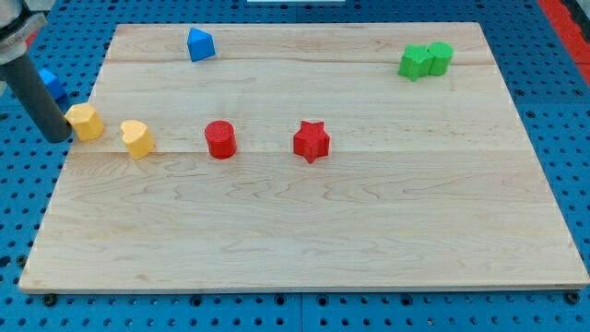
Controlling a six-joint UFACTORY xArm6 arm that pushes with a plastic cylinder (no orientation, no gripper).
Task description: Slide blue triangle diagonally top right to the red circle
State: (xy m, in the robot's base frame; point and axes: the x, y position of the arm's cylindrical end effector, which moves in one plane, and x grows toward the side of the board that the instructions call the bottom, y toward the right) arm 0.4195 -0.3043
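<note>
Tabletop (304, 231): a pale wooden board lying on a blue perforated base, carrying the blocks listed below.

Blue triangle (200, 44): sitting at the far edge, left of centre, well apart from every other block.

Red circle (220, 139): a short cylinder standing in the middle row, left of centre, nearer than the blue triangle and slightly to its right.

Red star (312, 141): lying in the same row, to the right of the red circle, with a clear gap between them.

Yellow heart (137, 138): resting left of the red circle, apart from it.

Yellow hexagon (86, 121): sitting at the left edge of the board, just beside the yellow heart.

Green blocks (426, 60): two pieces touching each other at the far right; their shapes cannot be made out with certainty.

Blue block (49, 83): lying off the board at the far left, partly hidden behind the rod; shape unclear.

My tip (59, 136): the dark rod is slanting down from the upper left corner, its end resting right against the left side of the yellow hexagon, well apart from the blue triangle. The arm is carrying no gripper, so no opening can be told.
</note>
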